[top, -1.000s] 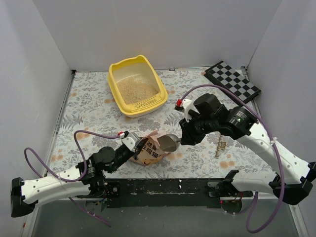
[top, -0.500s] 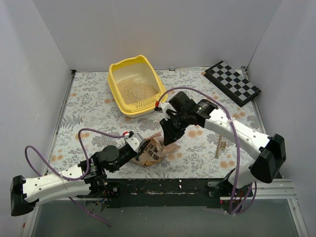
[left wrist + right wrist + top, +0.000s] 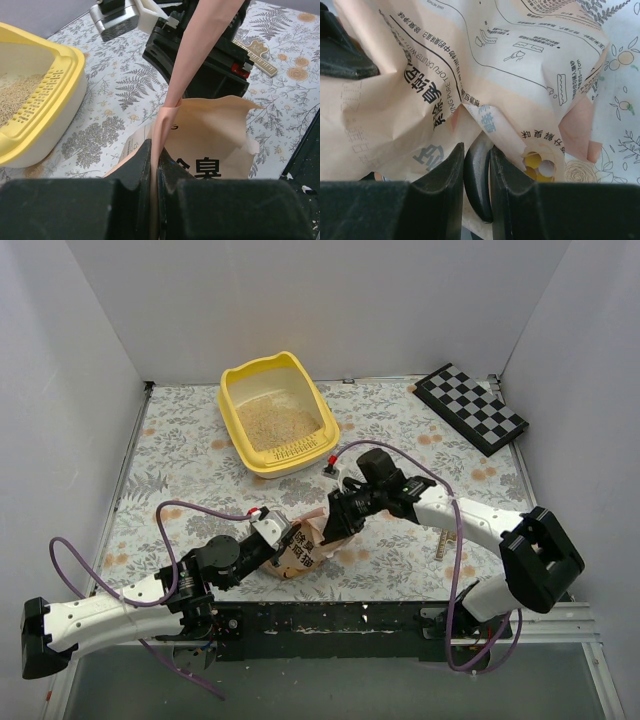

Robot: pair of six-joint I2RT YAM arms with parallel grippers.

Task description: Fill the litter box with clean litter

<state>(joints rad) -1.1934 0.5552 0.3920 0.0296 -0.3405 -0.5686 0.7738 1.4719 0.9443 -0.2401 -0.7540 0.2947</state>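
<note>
The yellow litter box point(image 3: 232, 430) stands at the back left with pale beige clean litter point(image 3: 275, 423) covering its floor; both also show in the left wrist view, box point(image 3: 60, 85) and litter point(image 3: 20, 95). A crinkled orange-pink printed bag point(image 3: 300, 552) lies near the front edge. My left gripper point(image 3: 272, 540) is shut on the bag's upper edge point(image 3: 210, 135) and holds it up. My right gripper point(image 3: 335, 525) is at the bag's mouth, shut on the scoop's dark curved handle point(image 3: 479, 180). The scoop's bowl is hidden behind the bag's paper point(image 3: 485, 60).
A black-and-white checkered board point(image 3: 470, 407) leans at the back right. A wooden ruler point(image 3: 447, 535) lies on the floral mat right of the bag. White walls close in the left, back and right sides.
My right arm has swung left and down, carrying the scoop from beside the bag into its mouth, where the bowl is now hidden. My left gripper has kept its hold on the bag.
</note>
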